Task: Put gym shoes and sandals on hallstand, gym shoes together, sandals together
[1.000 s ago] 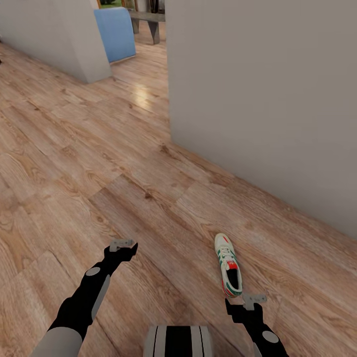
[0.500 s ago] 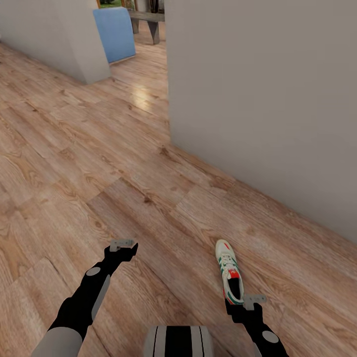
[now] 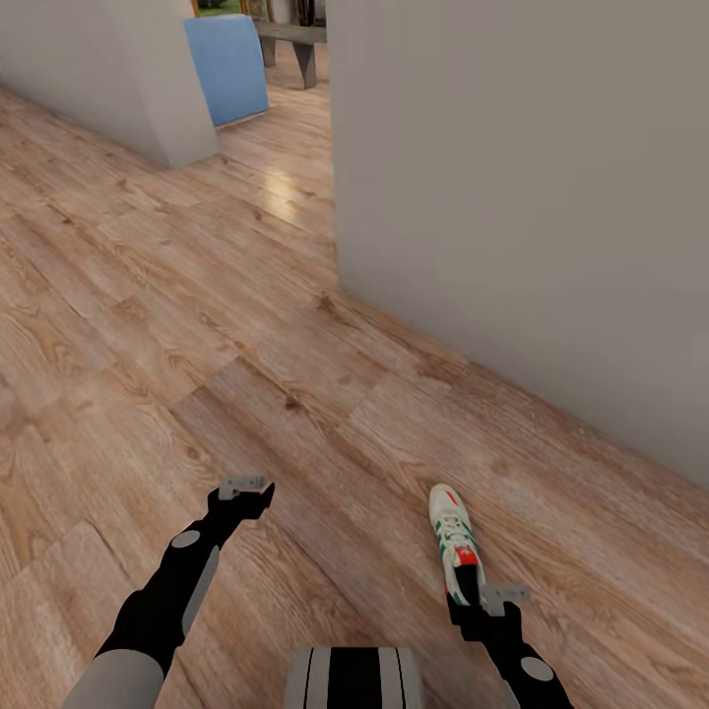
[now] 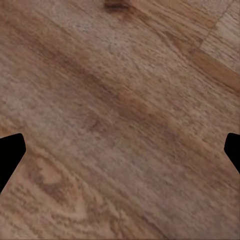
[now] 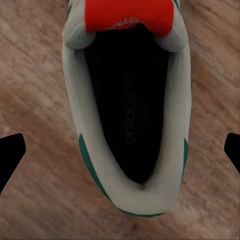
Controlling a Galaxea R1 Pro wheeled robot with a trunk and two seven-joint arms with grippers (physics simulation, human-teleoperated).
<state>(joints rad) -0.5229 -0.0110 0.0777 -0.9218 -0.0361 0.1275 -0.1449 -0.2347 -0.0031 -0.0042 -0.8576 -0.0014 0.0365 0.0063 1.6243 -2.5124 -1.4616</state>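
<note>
**Right gripper poised over one sneaker on the wood floor**

A single cream-white lace-up gym shoe with green side stripes and a red-orange tongue lies flat on the light brown wood-plank corridor floor, not far from the base of a plain pale grey wall. Its toe points away from the robot and its heel end sits directly beneath the fingertips of the black right gripper.

From the camera on that right arm, the gym shoe shows its dark open collar squarely between the two black fingertips, which stand far apart at either side, well clear of the shoe's sides. The jaws are spread wide and hold nothing. The red-orange tongue sits at the far end of the opening and the green-trimmed heel rim at the near end.

The black left gripper hangs over bare planks, well apart from the shoe. From its own camera, its two fingertips are likewise spread wide, with wood grain and a plank seam between them and nothing gripped.

Beyond both sets of fingers, the floor runs on past a corner of the grey wall toward a blue rectangular block standing on the floor in the distance.
</note>
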